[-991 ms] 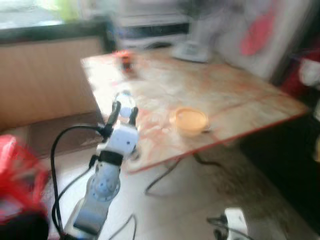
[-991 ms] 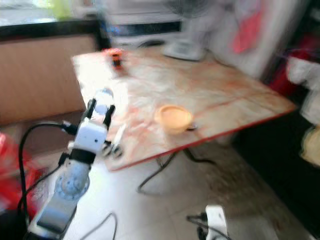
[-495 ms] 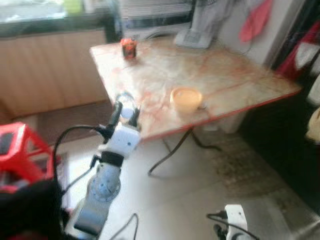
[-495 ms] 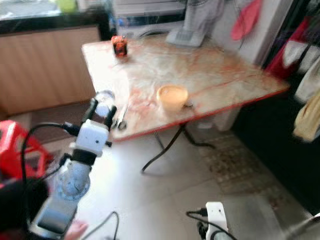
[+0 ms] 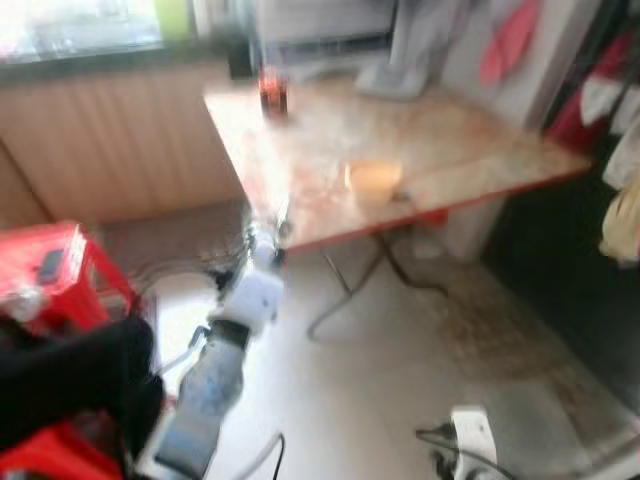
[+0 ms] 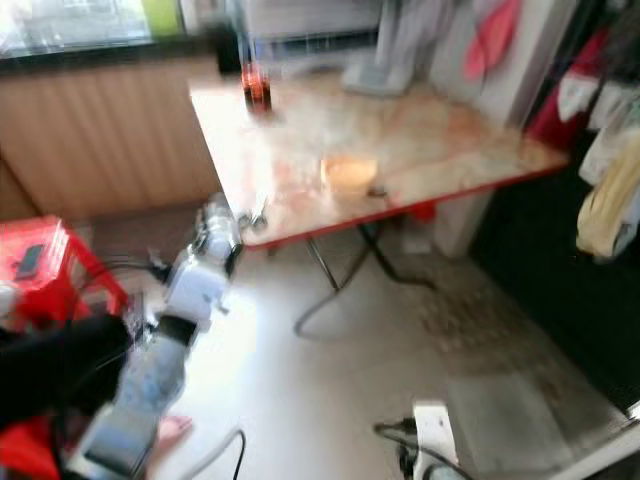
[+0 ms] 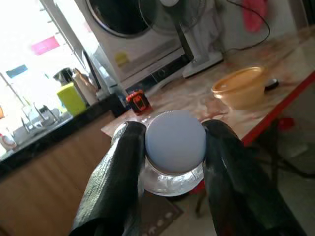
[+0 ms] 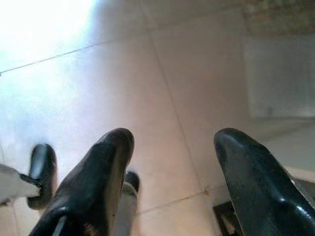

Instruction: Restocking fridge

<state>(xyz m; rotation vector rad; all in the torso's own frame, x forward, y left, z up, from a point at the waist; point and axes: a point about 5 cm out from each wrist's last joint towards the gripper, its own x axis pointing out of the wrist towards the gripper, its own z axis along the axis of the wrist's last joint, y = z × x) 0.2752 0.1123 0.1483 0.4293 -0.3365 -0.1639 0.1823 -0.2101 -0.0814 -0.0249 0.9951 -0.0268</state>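
Clear bottle with a pale round cap (image 7: 174,141), clamped between the two black fingers (image 7: 118,182) of the left pincer (image 7: 173,147), cap end facing the wrist camera. Held out ahead of the robot on the silver left arm (image 6: 165,350), off the corner of the tabletop (image 6: 420,140), above pale floor tiles (image 6: 330,400). Head views blurred.

Beyond the left pincer, on the marble-patterned, red-edged tabletop: a yellow-orange plastic bowl (image 7: 239,86) with a small dark object (image 7: 270,85) just beside it; further off, a small red and black item (image 7: 138,101) near the far corner. On the tabletop's far edge, a standing fan (image 7: 189,34); behind the tabletop, the drum door of a washing machine (image 7: 133,29). Off to the pincer's side, a dark counter over a wooden front (image 7: 44,162), carrying a green cup (image 7: 72,98) and bottles by a bright window.

Right pincer (image 8: 172,172) spread wide, gripping nothing, pointing down at pale floor tiles (image 8: 123,83).

On the robot's left, a red stool (image 6: 40,265); on the right, clothes hanging (image 6: 605,200). Above the floor near the robot, its white right arm (image 6: 432,440) with dark cables.
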